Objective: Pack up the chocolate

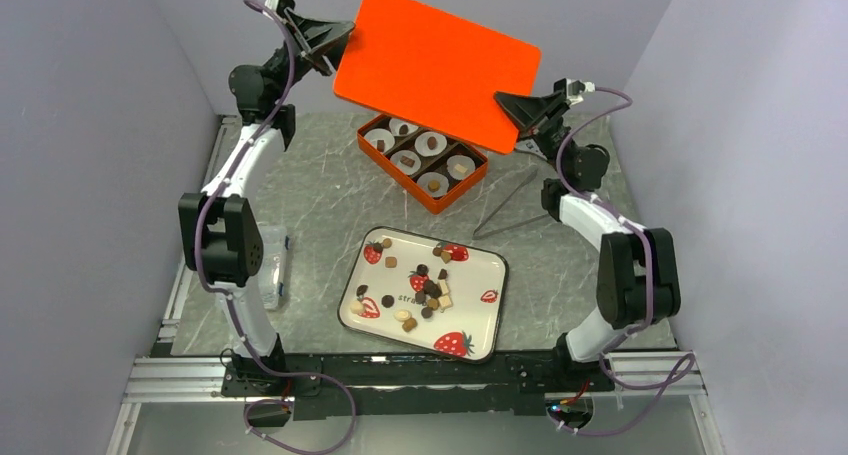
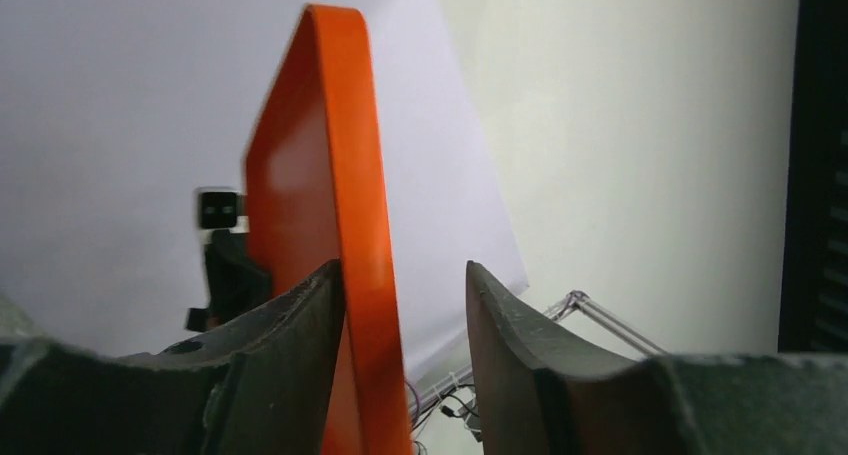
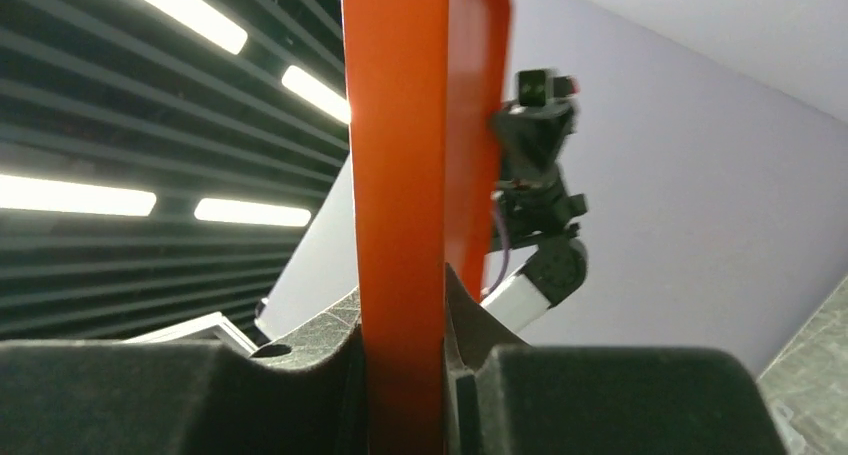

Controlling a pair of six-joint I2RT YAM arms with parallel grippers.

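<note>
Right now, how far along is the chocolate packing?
Several paper cups in the orange box appear to hold a piece. In hand: the orange lid, clamped by the right gripper, loose in the open left gripper. Left: many chocolates lie on the tray.

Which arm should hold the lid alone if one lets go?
Right. The right gripper pinches the lid from both sides; the left gripper shows a gap between one finger and the lid, so its hold looks looser.

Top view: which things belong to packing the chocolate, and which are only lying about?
Job: chocolate pieces, strawberry tray, orange box with paper cups, orange lid, probably the tongs.
Lying about: clear plastic object.
</note>
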